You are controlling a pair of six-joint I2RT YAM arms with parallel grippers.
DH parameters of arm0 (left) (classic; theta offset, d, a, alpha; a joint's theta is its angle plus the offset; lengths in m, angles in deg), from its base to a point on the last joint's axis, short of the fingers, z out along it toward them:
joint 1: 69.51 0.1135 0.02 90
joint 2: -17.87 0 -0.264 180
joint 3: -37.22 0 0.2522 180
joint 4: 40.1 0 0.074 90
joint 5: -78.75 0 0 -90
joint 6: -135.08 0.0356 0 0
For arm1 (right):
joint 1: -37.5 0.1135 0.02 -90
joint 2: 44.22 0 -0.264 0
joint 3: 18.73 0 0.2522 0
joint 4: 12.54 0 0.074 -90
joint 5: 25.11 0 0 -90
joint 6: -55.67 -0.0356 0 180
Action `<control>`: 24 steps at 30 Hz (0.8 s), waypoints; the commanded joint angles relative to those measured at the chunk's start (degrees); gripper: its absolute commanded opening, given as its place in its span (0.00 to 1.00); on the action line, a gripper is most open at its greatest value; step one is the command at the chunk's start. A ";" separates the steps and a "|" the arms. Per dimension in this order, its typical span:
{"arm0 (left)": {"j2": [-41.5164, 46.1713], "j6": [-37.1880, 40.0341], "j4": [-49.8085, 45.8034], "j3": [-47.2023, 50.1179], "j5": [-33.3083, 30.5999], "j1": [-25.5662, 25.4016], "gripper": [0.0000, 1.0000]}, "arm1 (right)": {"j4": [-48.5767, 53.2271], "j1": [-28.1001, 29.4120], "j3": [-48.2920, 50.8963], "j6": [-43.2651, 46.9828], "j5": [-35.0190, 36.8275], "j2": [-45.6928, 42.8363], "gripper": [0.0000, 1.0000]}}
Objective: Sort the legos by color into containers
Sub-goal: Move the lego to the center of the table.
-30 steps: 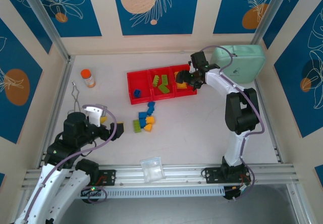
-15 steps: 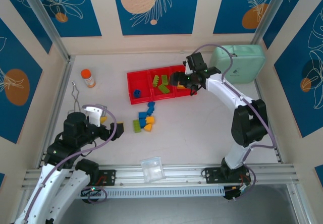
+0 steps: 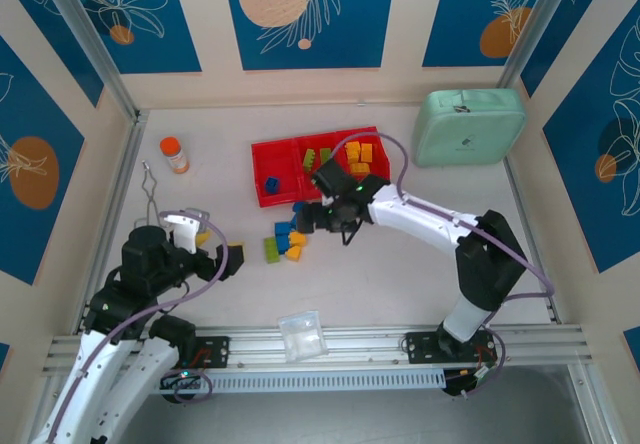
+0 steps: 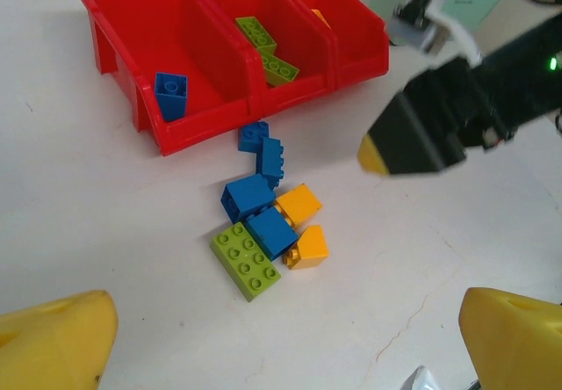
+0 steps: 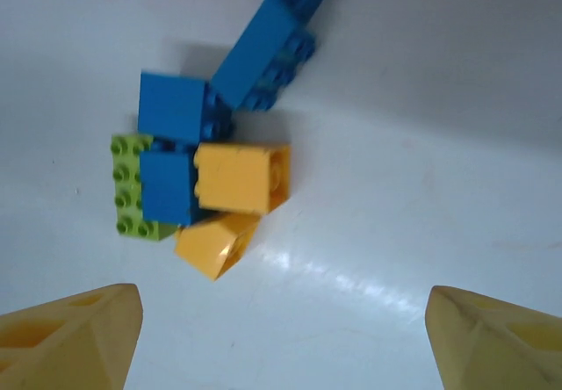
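Note:
The red tray (image 3: 282, 198) lies mid-table; its left compartment holds one blue lego (image 3: 270, 184), the middle one green legos (image 3: 320, 158), the right one yellow-orange legos (image 3: 358, 156). A loose pile of legos (image 3: 287, 236) sits just in front of the tray: blue (image 5: 169, 186), green (image 5: 127, 188) and yellow-orange (image 5: 239, 177) bricks, plus a yellow wedge (image 5: 215, 242). My right gripper (image 3: 312, 217) hovers open beside the pile's right side, with nothing between its fingers (image 5: 70, 337). My left gripper (image 3: 222, 249) stands open and empty to the left of the pile, which shows ahead of it (image 4: 268, 232).
A mint-green case (image 3: 470, 126) lies at the back right. An orange-capped bottle (image 3: 174, 154) and a wire tool (image 3: 150, 189) are at the left. A clear plastic bag (image 3: 301, 334) lies by the near rail. Walls close in the table.
My right arm has swung from over the tray's right compartment down and left to the loose pile. Yellow-orange legos now show uncovered in that compartment. The left arm has barely moved.

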 commanded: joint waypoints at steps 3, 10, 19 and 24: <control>1.00 0.94 0.55 -0.18 1.28 -0.49 0.99 | -0.57 5.59 2.13 -15.62 6.31 3.74 0.79; 0.86 0.84 0.72 -0.10 2.02 -0.57 0.99 | 1.39 9.70 -4.49 -16.97 8.43 12.96 0.78; 0.73 0.89 0.73 0.00 2.35 -0.58 0.99 | -0.05 10.23 -6.06 -15.85 9.18 17.29 0.75; 0.44 0.87 0.70 -0.11 2.27 -0.58 0.99 | 0.92 9.80 -4.84 -14.04 10.69 17.67 0.72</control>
